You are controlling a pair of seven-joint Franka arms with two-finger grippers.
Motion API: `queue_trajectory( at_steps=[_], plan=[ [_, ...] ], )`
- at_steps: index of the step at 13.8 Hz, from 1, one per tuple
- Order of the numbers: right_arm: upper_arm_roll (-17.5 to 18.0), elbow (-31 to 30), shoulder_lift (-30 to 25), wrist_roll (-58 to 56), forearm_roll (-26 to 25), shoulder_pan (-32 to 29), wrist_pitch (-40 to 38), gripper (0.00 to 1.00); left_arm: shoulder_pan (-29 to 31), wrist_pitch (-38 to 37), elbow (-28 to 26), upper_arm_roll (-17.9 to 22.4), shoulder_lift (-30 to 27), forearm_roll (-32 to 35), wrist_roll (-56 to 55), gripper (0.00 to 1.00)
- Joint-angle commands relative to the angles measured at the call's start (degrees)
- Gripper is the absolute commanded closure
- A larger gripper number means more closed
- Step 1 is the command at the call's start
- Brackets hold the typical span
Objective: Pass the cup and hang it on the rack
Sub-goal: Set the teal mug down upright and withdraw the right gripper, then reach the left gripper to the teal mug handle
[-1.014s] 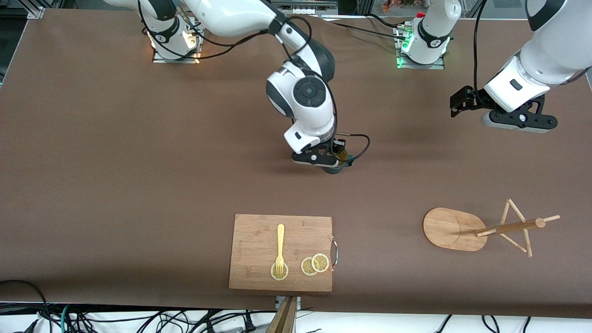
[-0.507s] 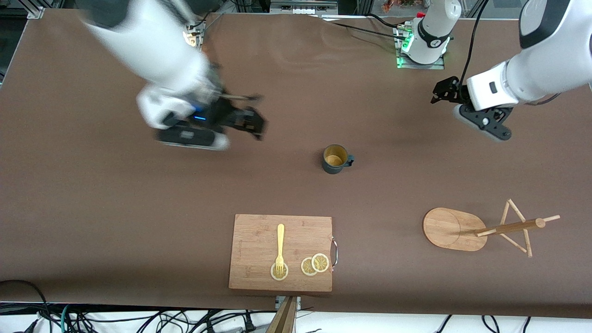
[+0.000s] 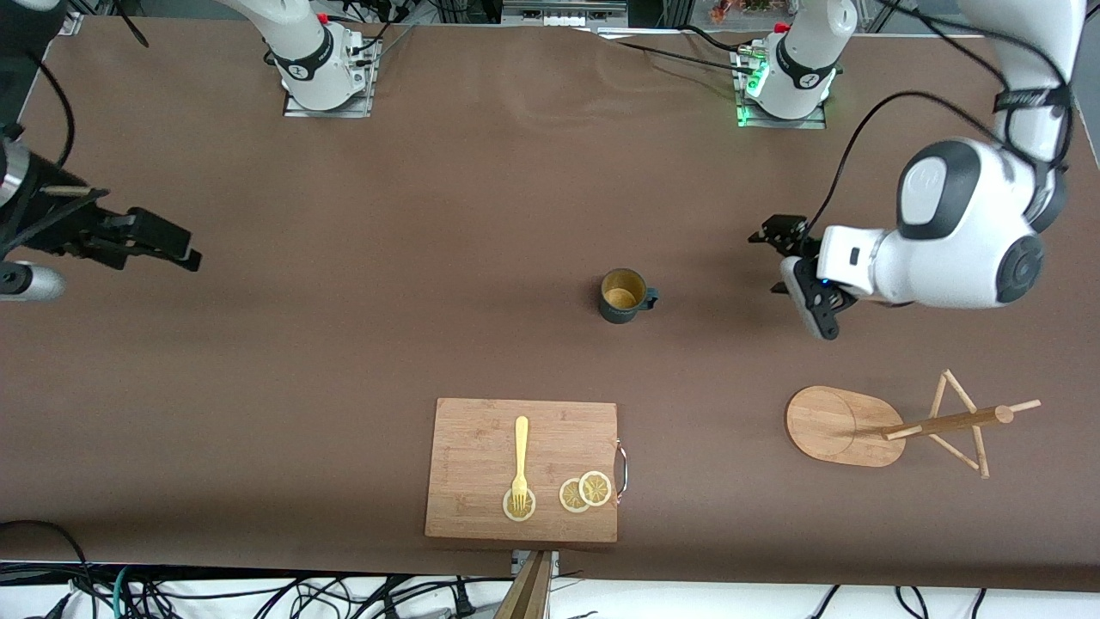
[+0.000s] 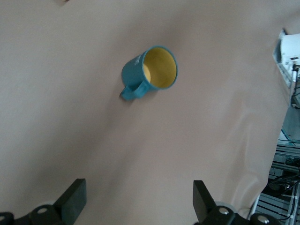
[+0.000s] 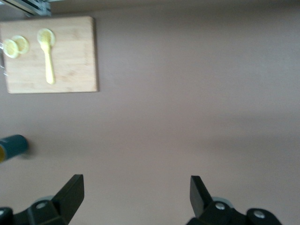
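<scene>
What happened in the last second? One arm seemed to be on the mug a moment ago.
The right pincer let go of the cup and swung away to its own end of the table. The left pincer, open, came down toward the cup. The cup, the rack and the cutting board stayed put.

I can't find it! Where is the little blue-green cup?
The cup stands upright on the table's middle, farther from the front camera than the cutting board, with the left claw open in the air, still well away from it.
</scene>
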Motion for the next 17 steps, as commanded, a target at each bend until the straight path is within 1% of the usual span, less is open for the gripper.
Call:
queue_trajectory(
  at_steps=[1, 3, 4, 5, 6, 9, 10, 12, 13, 14, 16, 17],
  plan=[
    [-1.85, -4.12, -0.46, -3.84, 0.39, 0.57, 0.92, 0.00, -0.30, 3.81, 1.25, -0.49, 5.84, -7.07, 14.64, 0.00],
    [-1.94, -9.73, -0.46, -4.54, 0.21, 0.57, 5.21, 0.00, -2.40, 7.93, 1.16, -0.49, 9.01, -9.90, 23.89, 0.00],
    [-2.20, -12.28, -0.46, -4.55, -0.93, 0.66, 6.89, 0.00, -3.28, 10.48, 0.38, -0.58, 10.15, -10.96, 28.80, 0.00],
    [-2.03, -13.79, -0.46, -4.63, -3.29, 0.92, 8.56, 0.00, -3.72, 12.77, -1.63, -0.58, 10.77, -13.92, 33.55, 0.00],
    [-1.85, -15.02, -0.46, -4.90, -4.96, 1.19, 9.71, 0.00, -4.08, 15.14, -4.78, -0.93, 10.69, -17.87, 38.12, 0.00],
    [-1.59, -16.44, -0.45, -4.99, -7.17, 3.38, 11.04, 0.00, -4.17, 23.05, -11.74, -2.34, 10.69, -27.02, 52.89, 0.00],
    [-0.20, -17.14, -0.98, -4.46, -7.61, 3.13, 11.12, 0.00, -4.43, 24.46, -13.33, -2.60, 10.78, -30.01, 56.15, 0.00],
    [5.07, -18.45, -3.43, -4.11, -10.85, 0.41, 10.95, 0.00, -5.31, 27.02, -15.27, -2.60, 10.95, -34.32, 61.87, 0.00],
    [7.44, -19.51, -4.31, -3.85, -11.39, -0.65, 11.12, 0.00, -6.01, 27.11, -15.45, -2.51, 11.39, -36.69, 63.99, 0.00],
    [10.16, -20.56, -5.80, -3.67, -12.35, -3.00, 10.86, 0.00, -6.19, 28.25, -15.45, -2.60, 12.35, -38.11, 66.70, 0.00],
    [17.45, -26.43, -11.85, -3.58, -14.73, -9.59, 11.21, 0.00, -6.71, 29.84, -15.45, -2.60, 14.29, -43.28, 72.51, 0.00],
    [19.83, -29.16, -14.49, -3.67, -15.17, -12.06, 11.47, 0.00, -7.24, 29.84, -15.45, -2.51, 14.90, -44.79, 74.36, 0.00]
  ],
)
